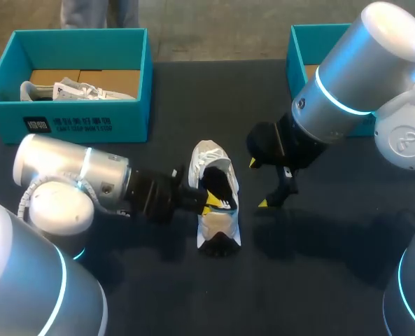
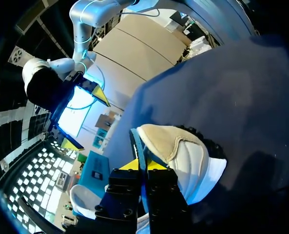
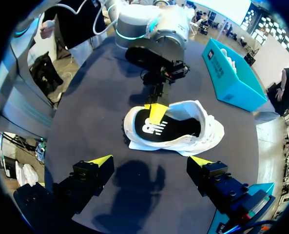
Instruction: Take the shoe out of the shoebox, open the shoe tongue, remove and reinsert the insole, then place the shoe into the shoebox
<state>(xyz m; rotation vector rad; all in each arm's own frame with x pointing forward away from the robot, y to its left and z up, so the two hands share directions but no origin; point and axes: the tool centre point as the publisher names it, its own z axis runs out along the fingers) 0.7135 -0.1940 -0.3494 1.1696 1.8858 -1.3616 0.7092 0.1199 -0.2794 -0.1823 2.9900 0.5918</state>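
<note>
Now shoe (image 1: 217,222) sits mid-counter (image 1: 333,273), well apart from the shoebox (image 1: 81,115). Left hand (image 1: 208,203) pinches its insole. Right hand (image 1: 258,183) spread wide, just beside shoe, not touching.

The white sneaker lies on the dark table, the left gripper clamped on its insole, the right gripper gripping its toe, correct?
No. The right gripper is open, hovering clear of the white sneaker, as the right wrist view shows. The sneaker does lie on the dark table, the left gripper clamped on its insole.
</note>
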